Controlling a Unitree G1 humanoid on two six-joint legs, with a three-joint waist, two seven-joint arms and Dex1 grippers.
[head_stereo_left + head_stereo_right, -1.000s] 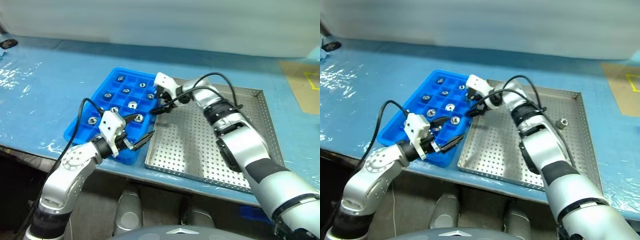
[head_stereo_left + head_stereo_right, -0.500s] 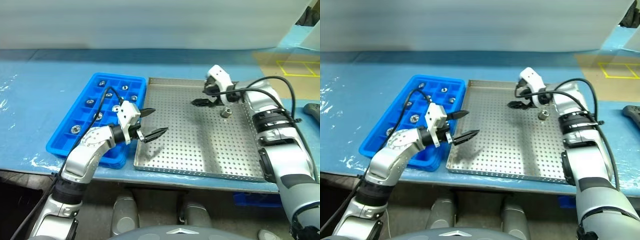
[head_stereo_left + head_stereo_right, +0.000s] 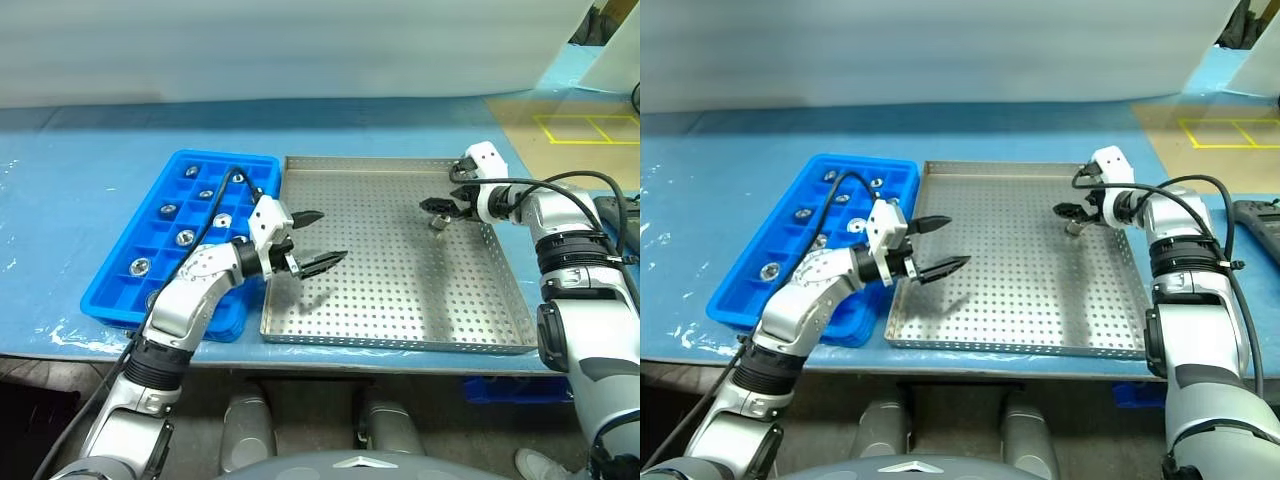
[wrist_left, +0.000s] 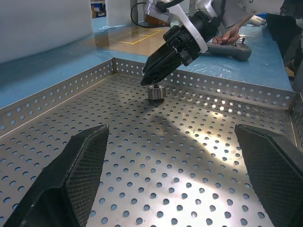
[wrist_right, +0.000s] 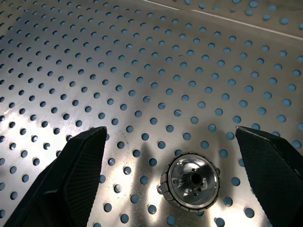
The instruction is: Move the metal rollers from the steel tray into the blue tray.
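One roller (image 5: 191, 180) stands in the steel tray (image 3: 400, 310); right gripper (image 3: 440, 208) fingers open above it; left gripper (image 3: 318, 240) fingers open.

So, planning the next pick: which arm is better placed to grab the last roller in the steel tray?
The right. Its gripper hangs open just above the roller near the steel tray's right rim. The left gripper, also open, sits at the tray's opposite side.

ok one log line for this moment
right gripper: open, above last roller in steel tray | left gripper: open, empty | blue tray: rollers inside
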